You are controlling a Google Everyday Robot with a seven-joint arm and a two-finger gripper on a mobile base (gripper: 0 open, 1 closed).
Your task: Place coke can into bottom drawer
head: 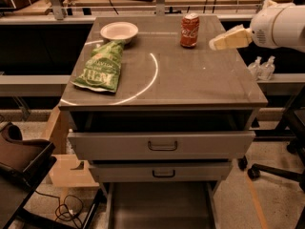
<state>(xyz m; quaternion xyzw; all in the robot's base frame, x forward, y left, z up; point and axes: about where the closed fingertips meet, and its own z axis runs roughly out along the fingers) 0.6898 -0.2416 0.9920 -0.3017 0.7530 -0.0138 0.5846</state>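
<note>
The red coke can (189,30) stands upright near the back right of the cabinet top (190,80). My gripper (228,40) hangs above the right side of the top, a short way right of the can and apart from it, pointing toward it. It holds nothing. The bottom drawer (162,209) is pulled out at the bottom of the view, with a dark bare floor and side rails.
A white bowl (119,31) sits at the back left and a green chip bag (101,67) lies on the left. The two upper drawers (162,146) stand slightly out. Two small bottles (263,68) stand right of the cabinet. A dark chair (19,161) is at lower left.
</note>
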